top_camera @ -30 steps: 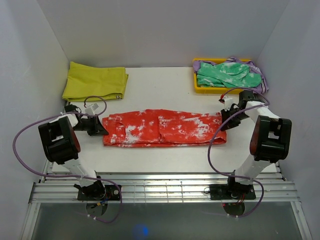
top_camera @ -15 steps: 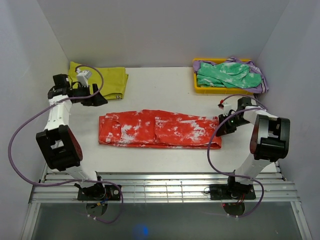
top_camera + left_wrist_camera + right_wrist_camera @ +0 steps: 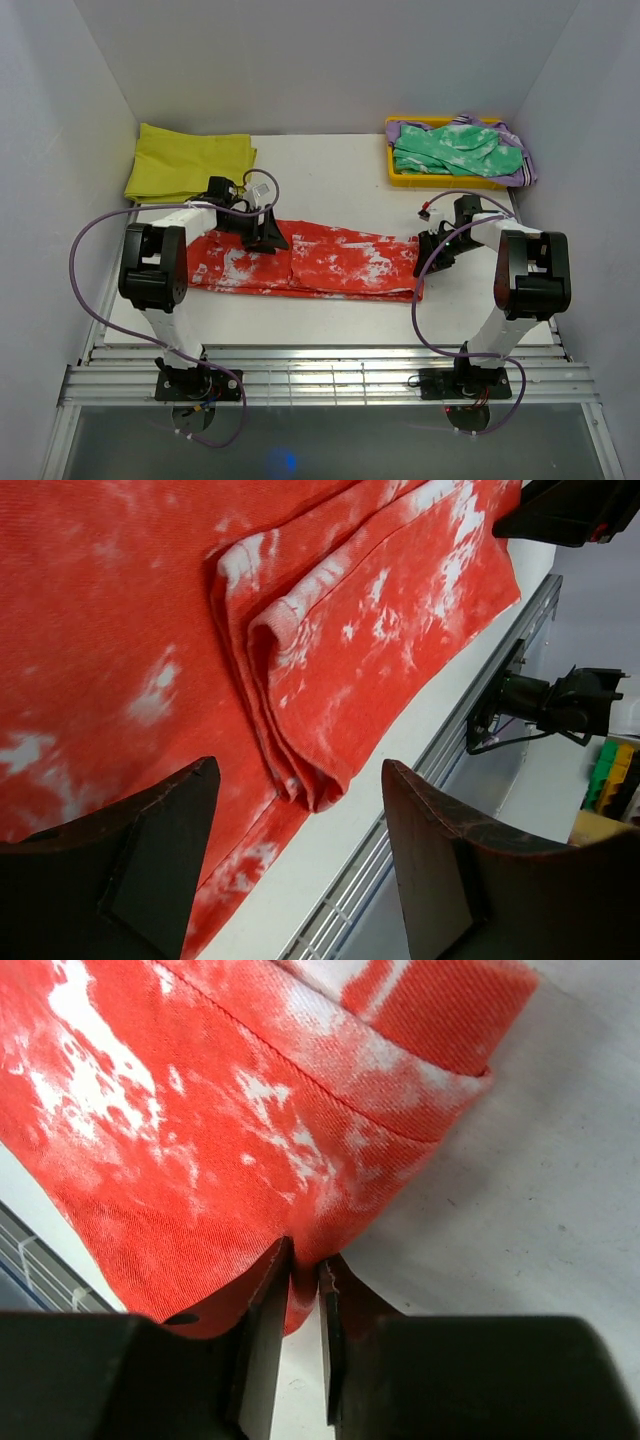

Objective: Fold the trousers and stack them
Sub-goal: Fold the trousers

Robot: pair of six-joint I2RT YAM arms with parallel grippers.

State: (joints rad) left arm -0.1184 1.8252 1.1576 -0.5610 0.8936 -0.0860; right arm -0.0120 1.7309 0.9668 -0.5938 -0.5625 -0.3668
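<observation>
Trousers (image 3: 320,262) flat beneath left pincer (image 3: 300,775), splayed wide, empty; right pincer (image 3: 305,1255) pinching their end edge.

top external: high, behind arm bases (image 3: 190,383), looks down and forward over whole table (image 3: 330,165), far off.
left wrist: close above trousers (image 3: 150,630), looks past own fingers (image 3: 150,870) across folded layers toward near rail (image 3: 450,738), right arm base (image 3: 550,700).
right wrist: very close, along own fingers (image 3: 260,1360) onto trousers corner, bare table.
all three share trousers; top, left wrist share near rail.
</observation>
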